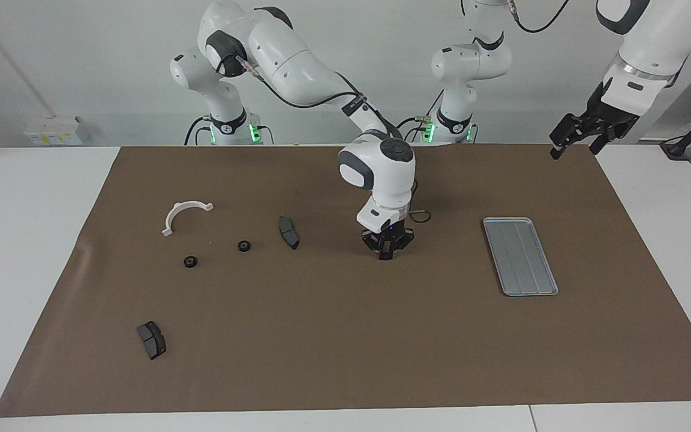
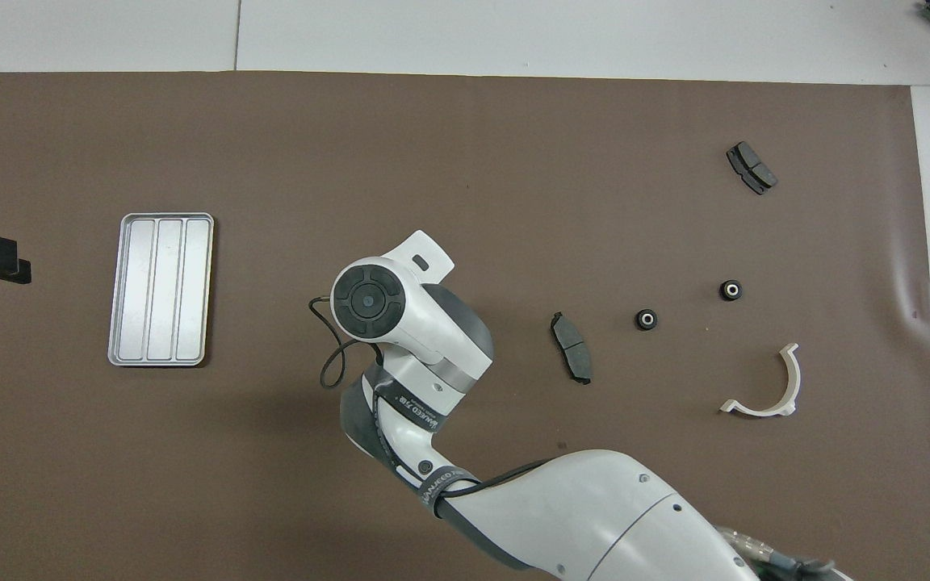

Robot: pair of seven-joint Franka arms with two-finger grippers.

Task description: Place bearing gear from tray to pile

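The grey ridged tray (image 1: 520, 256) lies toward the left arm's end of the mat with nothing in it; it also shows in the overhead view (image 2: 161, 289). Two small black bearing gears (image 1: 244, 245) (image 1: 190, 261) lie in the pile toward the right arm's end, among a white half-ring bracket (image 1: 185, 214) and two dark brake pads (image 1: 288, 232) (image 1: 151, 339). My right gripper (image 1: 385, 254) points down, low over bare mat between tray and pile; from overhead its own wrist (image 2: 368, 300) hides it. My left gripper (image 1: 576, 150) waits raised and open, off the mat's corner near the tray.
A brown mat (image 1: 345, 348) covers the white table. A thin black cable loop (image 1: 420, 215) hangs beside the right wrist. The pile's parts also show from overhead: gears (image 2: 647, 319) (image 2: 730, 290), pads (image 2: 571, 348) (image 2: 751, 167), bracket (image 2: 772, 386).
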